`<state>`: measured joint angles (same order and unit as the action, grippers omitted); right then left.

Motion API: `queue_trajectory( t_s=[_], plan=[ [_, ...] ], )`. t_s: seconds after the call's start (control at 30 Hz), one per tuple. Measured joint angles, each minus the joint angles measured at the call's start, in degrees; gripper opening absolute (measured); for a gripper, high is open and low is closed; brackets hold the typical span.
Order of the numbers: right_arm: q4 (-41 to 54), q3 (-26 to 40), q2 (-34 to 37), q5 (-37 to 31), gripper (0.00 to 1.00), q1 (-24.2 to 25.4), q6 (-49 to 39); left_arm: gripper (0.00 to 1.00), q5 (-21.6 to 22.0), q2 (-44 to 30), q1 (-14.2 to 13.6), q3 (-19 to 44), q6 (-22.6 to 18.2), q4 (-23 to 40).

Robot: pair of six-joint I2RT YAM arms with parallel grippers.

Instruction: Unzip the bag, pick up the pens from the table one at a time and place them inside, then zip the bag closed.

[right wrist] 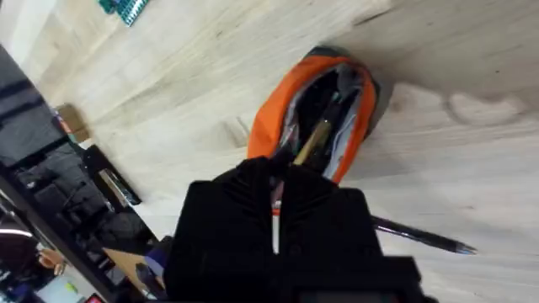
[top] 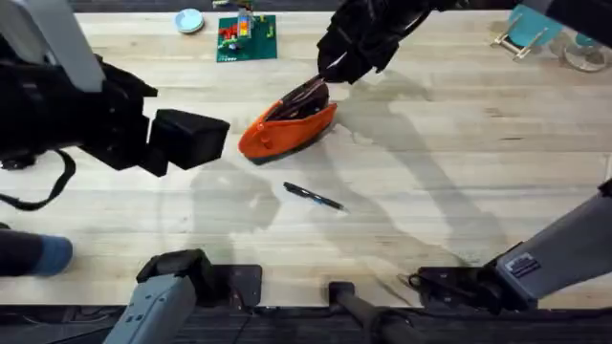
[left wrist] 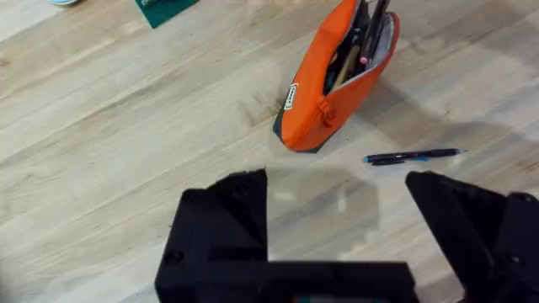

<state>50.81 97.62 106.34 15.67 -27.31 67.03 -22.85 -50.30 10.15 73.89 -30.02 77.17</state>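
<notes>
The orange bag (top: 287, 129) lies unzipped in the middle of the table (top: 459, 162), its mouth gaping with dark items inside (right wrist: 324, 126). My right gripper (top: 330, 72) hovers over the bag's far end, shut on a slim pen (top: 308, 91) whose tip slants into the opening. In the right wrist view the fingers (right wrist: 227, 227) press together around that pen (right wrist: 274, 223). Another dark pen (top: 314, 197) lies flat on the wood just in front of the bag (left wrist: 333, 93). My left gripper (top: 191, 139) hangs above the table left of the bag, open and holding nothing (left wrist: 337, 210).
A green toy-brick baseplate (top: 247, 36) and a small round blue-white lid (top: 189, 20) sit at the far edge. A teal stand (top: 531, 27) and a clear dish (top: 585, 53) occupy the far right corner. Bare wood stretches right of the bag.
</notes>
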Motion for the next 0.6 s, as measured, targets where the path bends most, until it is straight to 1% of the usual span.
queue_trajectory(
  t_s=[0.27, 0.6],
  plan=[
    [0.0, 0.0, 0.0, -0.6, 0.036, -0.1, 1.9, 0.995, 0.0, 0.0, 0.0, 0.0, 0.0, 0.0],
    [-0.2, 0.0, 0.0, -2.8, 0.034, -2.0, 2.5, 0.995, 0.0, 0.0, 0.0, 0.0, 0.0, 0.0]
  ],
)
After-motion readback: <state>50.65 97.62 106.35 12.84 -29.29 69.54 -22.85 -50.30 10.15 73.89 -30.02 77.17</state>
